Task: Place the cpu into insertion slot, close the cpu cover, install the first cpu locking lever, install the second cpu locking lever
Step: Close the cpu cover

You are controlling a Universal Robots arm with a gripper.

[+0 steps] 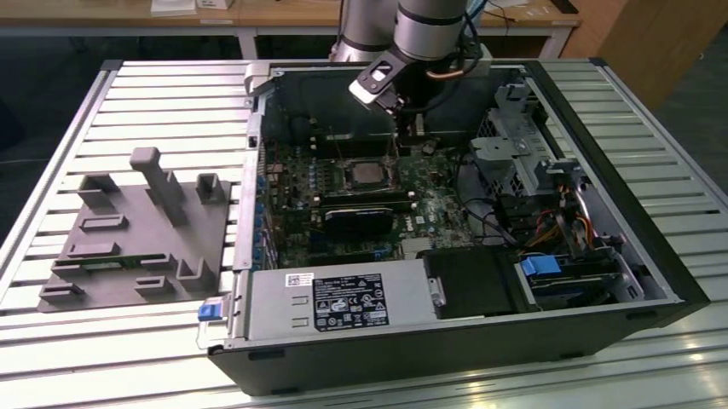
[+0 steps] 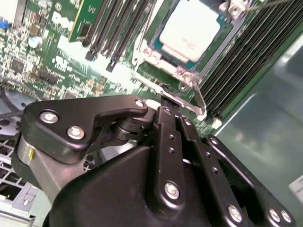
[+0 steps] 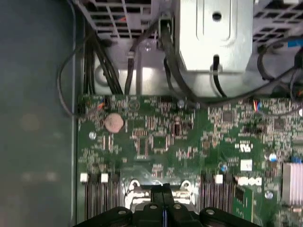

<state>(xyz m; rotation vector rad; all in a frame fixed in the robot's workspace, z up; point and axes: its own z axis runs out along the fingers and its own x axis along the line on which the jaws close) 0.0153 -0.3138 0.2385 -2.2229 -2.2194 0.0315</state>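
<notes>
Closest to the lens in the second wrist view, the gripper shows as black linkage narrowing to two fingers pressed together, with no gap that I can see; both wrist views agree on that. Its tip touches the end of a thin silvery locking lever just beside the socket, though I cannot tell whether any of that metal is pinched between the fingers. Just beyond the tip, the cpu lies flat, silvery top up, seated in the insertion slot. The cpu cover appears to be down around it as a bright frame. Long black memory slots run alongside. In the exterior view the arm hangs over the open computer case, with the cpu at about 7 to 8 o'clock from the gripper. The power supply lies further along at 7 o'clock, and a grey fixture block sits out at 9 o'clock on the slatted table. By my reading, placing and covering are done and the work in hand is a locking lever. That step calls for a firm push on the lever's end, down and then sideways under its hook, with the tip kept off the chip and the fine parts on the board.
</notes>
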